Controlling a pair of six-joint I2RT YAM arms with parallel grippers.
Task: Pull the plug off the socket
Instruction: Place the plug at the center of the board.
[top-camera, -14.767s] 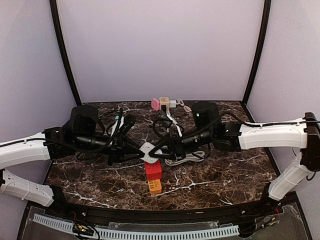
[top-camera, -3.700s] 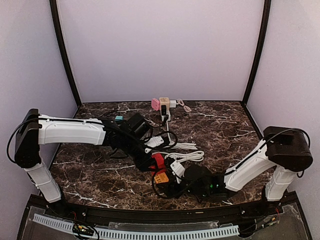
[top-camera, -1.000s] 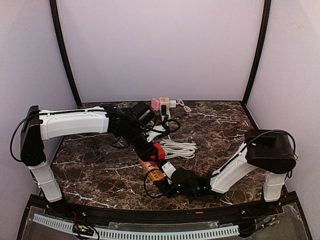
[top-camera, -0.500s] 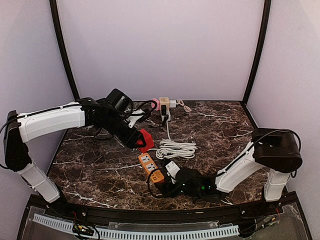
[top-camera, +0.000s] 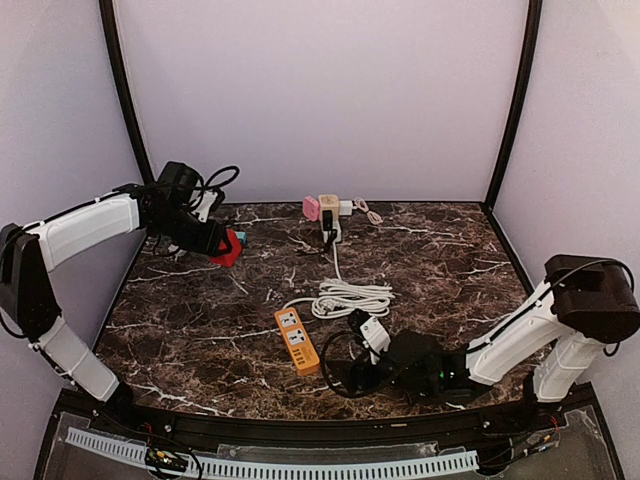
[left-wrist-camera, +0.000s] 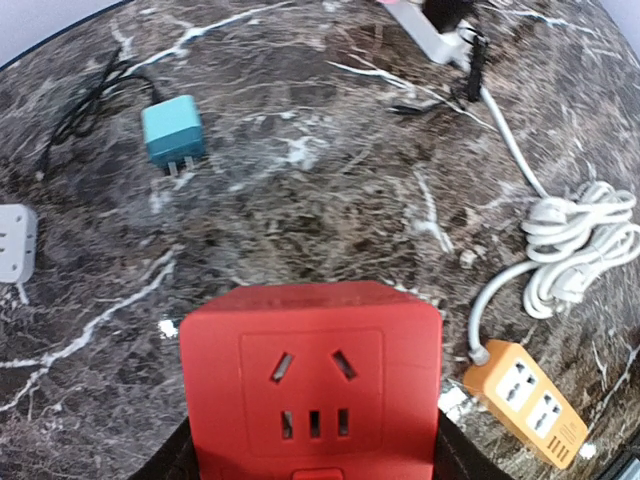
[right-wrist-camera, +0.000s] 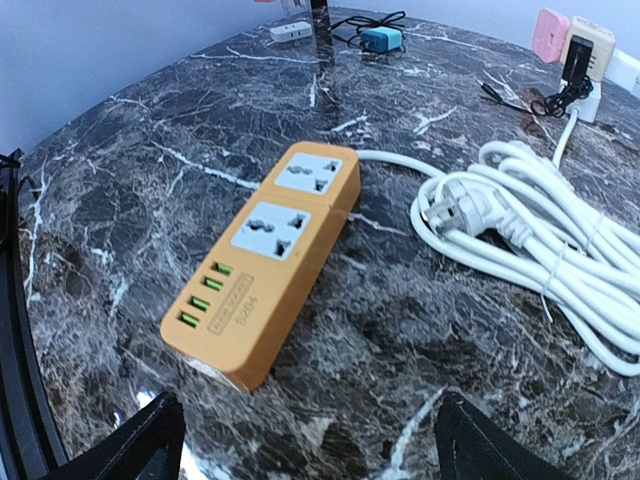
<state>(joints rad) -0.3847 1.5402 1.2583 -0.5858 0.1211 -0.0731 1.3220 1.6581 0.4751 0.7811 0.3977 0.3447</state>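
Showing red plug (left-wrist-camera: 312, 380) clamped in left gripper (top-camera: 218, 243), already off orange socket (right-wrist-camera: 270, 260); right gripper (right-wrist-camera: 310, 445) wide, empty.

the left gripper (left-wrist-camera: 315, 465) has a red plug (left-wrist-camera: 312, 375) pinched between its dark fingers (left-wrist-camera: 178, 458), socket holes showing, over the marble tabletop (left-wrist-camera: 330, 200). a teal charger (left-wrist-camera: 172, 132) lies near the tabletop's far edge. an orange power strip (left-wrist-camera: 525, 400) sits off to the right, its white cable (left-wrist-camera: 580, 245) coiled just beyond it.
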